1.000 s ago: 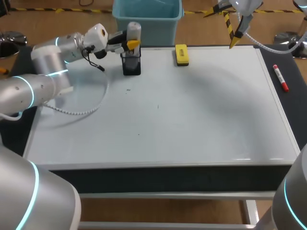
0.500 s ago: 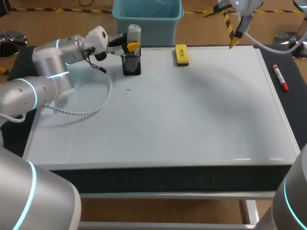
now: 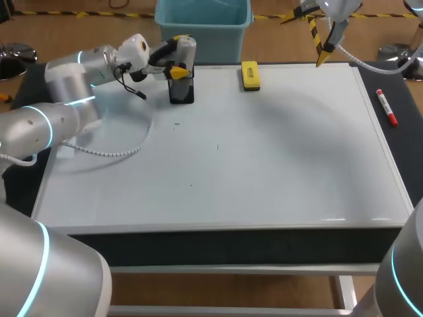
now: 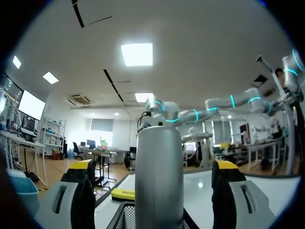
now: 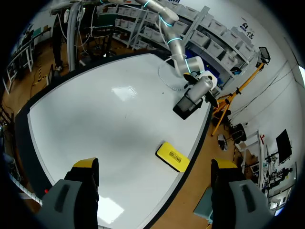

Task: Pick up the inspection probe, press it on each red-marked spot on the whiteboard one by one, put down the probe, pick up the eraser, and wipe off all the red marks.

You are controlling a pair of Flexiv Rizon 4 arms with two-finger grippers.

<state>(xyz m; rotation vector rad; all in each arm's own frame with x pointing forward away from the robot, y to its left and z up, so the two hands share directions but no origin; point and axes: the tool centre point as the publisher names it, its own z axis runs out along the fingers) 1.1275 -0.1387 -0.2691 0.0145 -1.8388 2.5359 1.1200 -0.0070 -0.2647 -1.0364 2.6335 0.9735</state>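
Obs., board read as a clock, 12 at the far edge from the robot. At about 10–11 o'clock the left gripper (image 3: 177,55) lies level at the black mesh holder (image 3: 181,89), its fingers released and straddling the inspection probe (image 4: 159,176). The left wrist view shows clear gaps on both sides of the silver barrel, which stands upright in the holder. Whiteboard (image 3: 264,165): no red marks that I can make out, only a few dark specks near the middle. This fits a probe just set down, not a grasp about to be taken. Just right of 12 o'clock the yellow eraser (image 3: 250,74) lies flat by the far edge. At 2–3 o'clock a red marker (image 3: 386,107) rests on the right border. The right gripper (image 5: 155,167) hangs high past the far right corner, jaws spread, holding nothing. Risk, as I judge it: the holder looks light and tall, so a finger brushing the barrel off-centre could tip it. The smooth metal could slip in a weak pinch, and the holder might ride up with the probe.
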